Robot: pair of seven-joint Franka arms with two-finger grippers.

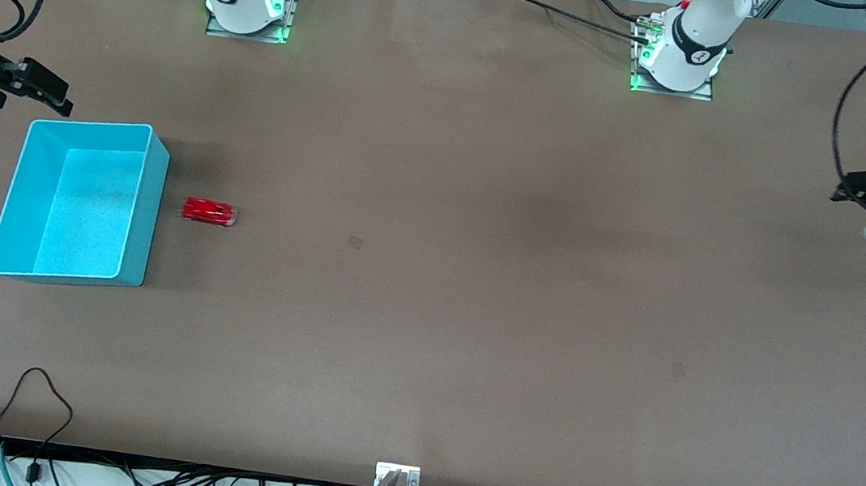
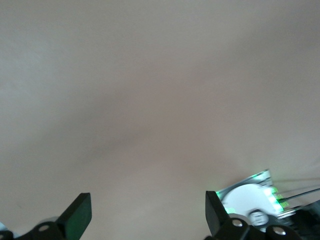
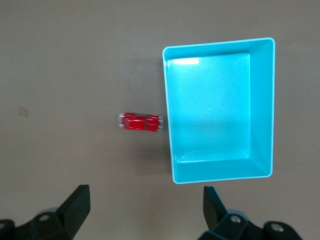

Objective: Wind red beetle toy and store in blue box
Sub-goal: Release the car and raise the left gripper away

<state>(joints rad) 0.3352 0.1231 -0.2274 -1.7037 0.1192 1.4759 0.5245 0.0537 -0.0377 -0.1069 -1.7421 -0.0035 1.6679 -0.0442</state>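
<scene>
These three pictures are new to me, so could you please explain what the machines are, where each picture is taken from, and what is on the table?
Two robot arms stand at a brown table, each ending in a two-finger gripper. The wide picture comes from a high camera facing the arms. The other two come from cameras on the arms' wrists, looking down past the fingers.

On the table sit a blue box and, beside it on the table, apart from it, a red beetle toy. The box looks empty inside.

The right gripper is open above the table just past the box's edge, and its wrist camera sees the box and toy. The left gripper is open and moving at its end of the table, seeing only bare tabletop and its arm's base. Nothing is held.
</scene>
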